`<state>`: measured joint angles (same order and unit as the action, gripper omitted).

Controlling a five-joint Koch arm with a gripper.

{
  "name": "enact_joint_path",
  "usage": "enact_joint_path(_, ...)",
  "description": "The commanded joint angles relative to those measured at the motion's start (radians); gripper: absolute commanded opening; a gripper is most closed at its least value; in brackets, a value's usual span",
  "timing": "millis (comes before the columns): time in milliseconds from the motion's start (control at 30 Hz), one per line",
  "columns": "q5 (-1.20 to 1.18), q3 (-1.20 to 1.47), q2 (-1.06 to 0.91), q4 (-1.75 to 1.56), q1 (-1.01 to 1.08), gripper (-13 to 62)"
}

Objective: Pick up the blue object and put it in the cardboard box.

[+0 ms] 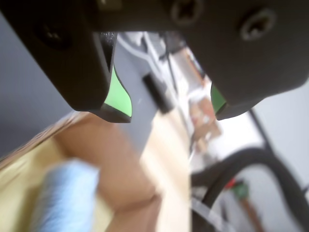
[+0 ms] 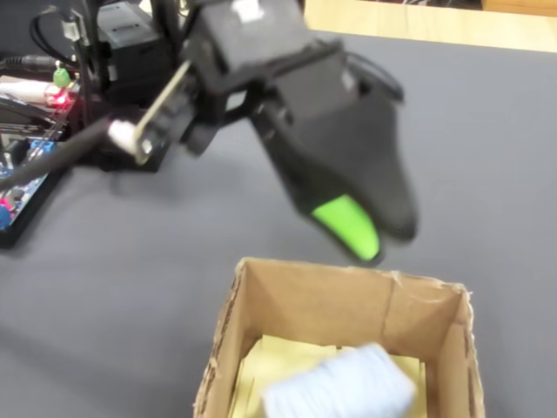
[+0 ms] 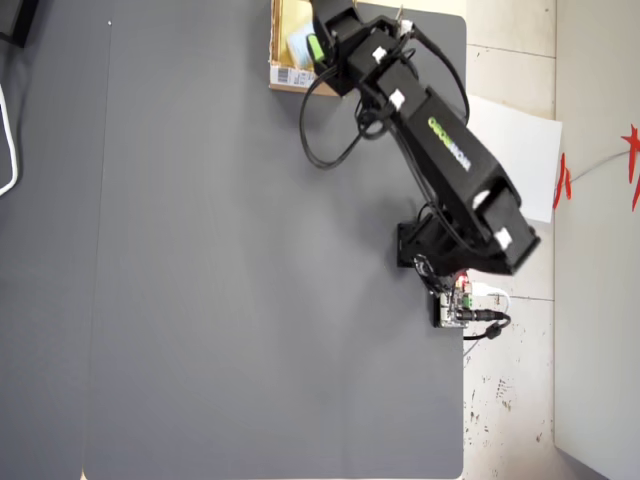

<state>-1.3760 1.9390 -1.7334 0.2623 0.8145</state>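
Observation:
The blue object (image 2: 339, 387), a pale blue ribbed roll, lies on the yellowish floor of the cardboard box (image 2: 313, 305). In the wrist view the roll (image 1: 65, 198) sits blurred at lower left inside the tan box wall (image 1: 116, 169). My gripper (image 1: 171, 113) hangs above the box, open, its green-padded jaws wide apart with nothing between them. In the fixed view the gripper (image 2: 365, 231) hovers just over the box's far rim. From overhead, the gripper (image 3: 318, 40) is over the box (image 3: 290, 78) at the top edge, with the roll (image 3: 298, 42) partly visible.
The arm's base and a small circuit board (image 3: 455, 300) with cables stand at the grey mat's right edge. Electronics and wires (image 2: 35, 96) crowd the far left in the fixed view. A white sheet (image 3: 520, 150) lies beside the mat.

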Motion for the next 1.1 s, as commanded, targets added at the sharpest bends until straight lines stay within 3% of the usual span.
enact_joint_path(0,-0.066,0.003,-0.086,-0.135,-0.055,32.5)
enact_joint_path(700,-0.124,0.715,-0.606,-0.293,-0.657,32.5)
enact_joint_path(1067,-0.121,1.005,-0.635,-0.295,-0.746,33.8)
